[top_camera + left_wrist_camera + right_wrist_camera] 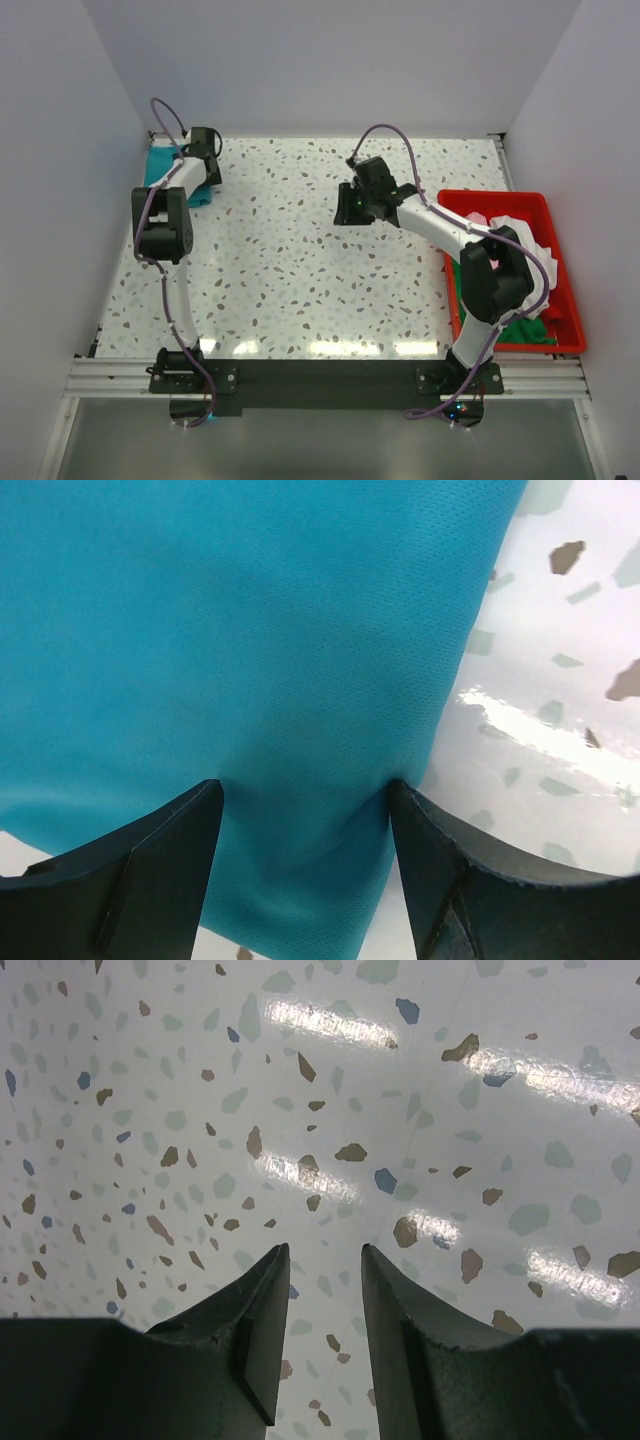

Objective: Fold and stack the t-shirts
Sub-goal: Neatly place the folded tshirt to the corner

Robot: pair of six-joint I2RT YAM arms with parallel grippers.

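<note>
A teal t-shirt (160, 168) lies in the table's far left corner. In the left wrist view the teal t-shirt (250, 630) fills most of the frame. My left gripper (207, 178) is down on its near edge. The left gripper (305, 785) is open, its jaws wide apart, with a soft bulge of teal cloth between the tips. My right gripper (347, 212) hovers over the middle of the table. In the right wrist view the right gripper (325, 1250) is open, with only speckled tabletop between its fingers. More t-shirts, white (522, 226), pink (478, 219) and green (527, 330), lie bunched in a bin.
The red plastic bin (500, 199) holding those shirts stands at the table's right edge beside the right arm. White walls close in the table at the back and on both sides. The speckled tabletop (290, 280) spreads between the two arms.
</note>
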